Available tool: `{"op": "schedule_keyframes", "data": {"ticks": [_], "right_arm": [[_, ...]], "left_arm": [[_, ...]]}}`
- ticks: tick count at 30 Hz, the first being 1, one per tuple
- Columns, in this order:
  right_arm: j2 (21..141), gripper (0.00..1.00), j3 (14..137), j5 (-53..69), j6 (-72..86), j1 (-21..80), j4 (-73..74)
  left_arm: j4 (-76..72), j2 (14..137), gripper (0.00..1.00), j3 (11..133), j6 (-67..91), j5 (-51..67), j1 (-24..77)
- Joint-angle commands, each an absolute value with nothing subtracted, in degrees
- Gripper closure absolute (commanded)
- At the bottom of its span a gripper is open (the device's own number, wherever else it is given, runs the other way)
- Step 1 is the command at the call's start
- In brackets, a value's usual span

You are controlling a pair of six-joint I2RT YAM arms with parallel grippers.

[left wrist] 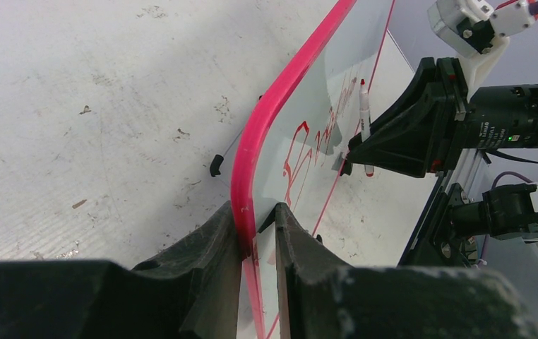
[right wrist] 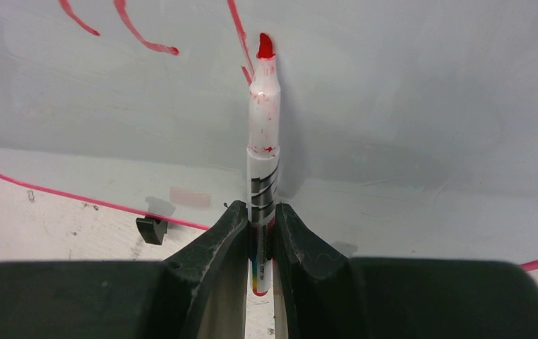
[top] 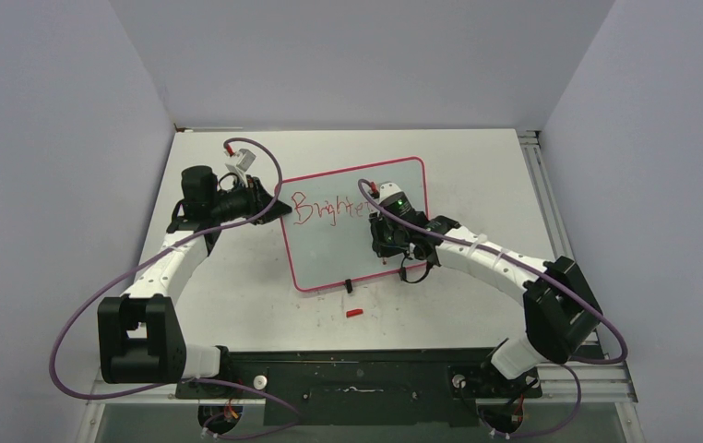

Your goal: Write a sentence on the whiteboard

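The whiteboard (top: 352,245) with its pink-red frame stands at a slant on the table centre. Red lettering (top: 325,209) reading about "Brighte" runs along its upper part; the right end is hidden by my right gripper. My left gripper (top: 274,210) is shut on the board's left frame edge (left wrist: 248,176). My right gripper (top: 383,242) is shut on a white marker (right wrist: 262,159). The marker's red tip (right wrist: 265,46) is at the board face, next to a red stroke (right wrist: 241,35). The marker also shows in the left wrist view (left wrist: 364,113).
A red marker cap (top: 355,313) lies on the table just below the board. A small black foot (top: 349,285) sits at the board's near edge. Grey walls close in the table on three sides. A metal rail (top: 540,175) runs along the right edge.
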State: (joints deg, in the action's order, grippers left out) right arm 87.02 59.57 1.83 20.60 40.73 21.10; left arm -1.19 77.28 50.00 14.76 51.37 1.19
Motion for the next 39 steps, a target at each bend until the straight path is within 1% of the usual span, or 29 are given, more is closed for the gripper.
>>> {"op": "schedule_keyframes", "data": {"ticks": [1,2,4,8,11,13,17,28,30,33,35,37,39], "right_arm": [[80.1,0.95,60.4,4.9,18.4,40.2,18.8],[79.0,0.95,60.4,5.1,18.3,40.3,19.1],[77.1,0.95,60.6,5.1,17.8,40.2,20.3],[73.2,0.95,61.0,6.3,15.8,40.2,21.8],[71.0,0.95,61.3,8.1,14.2,40.3,22.4],[69.5,0.95,61.4,9.9,13.2,40.3,22.9],[67.0,0.95,62.0,15.9,11.3,40.2,25.0],[62.7,0.95,60.9,19.1,10.3,40.3,27.9],[63.0,0.95,61.1,21.0,10.4,40.3,28.2],[63.5,0.95,62.0,24.9,10.8,40.3,30.0],[63.9,0.95,62.9,28.9,11.4,40.2,32.2],[64.1,0.95,64.0,32.1,12.4,40.2,35.0],[64.4,0.95,65.0,35.0,13.5,40.1,38.3]], "left_arm": [[-0.8,74.4,0.79,51.1,12.3,48.8,1.5],[-0.6,74.0,0.77,51.0,12.2,48.4,1.5],[-0.2,73.5,0.69,50.7,12.2,47.6,1.5],[0.8,72.7,0.57,50.3,11.9,46.4,1.5],[3.0,72.1,0.46,50.2,11.4,45.1,1.5],[4.4,71.1,0.44,50.1,10.4,43.6,1.5],[6.0,67.7,0.33,48.7,9.6,40.6,1.4],[7.5,64.0,0.30,47.1,8.8,37.9,1.5],[8.2,61.2,0.28,46.7,8.2,33.0,1.5],[8.1,54.1,0.26,44.6,6.9,19.1,1.6],[8.3,49.1,0.25,44.0,5.4,12.0,2.5],[9.1,45.1,0.25,44.4,2.4,8.2,6.2],[10.3,41.8,0.25,45.2,-1.3,7.1,11.3]]}}
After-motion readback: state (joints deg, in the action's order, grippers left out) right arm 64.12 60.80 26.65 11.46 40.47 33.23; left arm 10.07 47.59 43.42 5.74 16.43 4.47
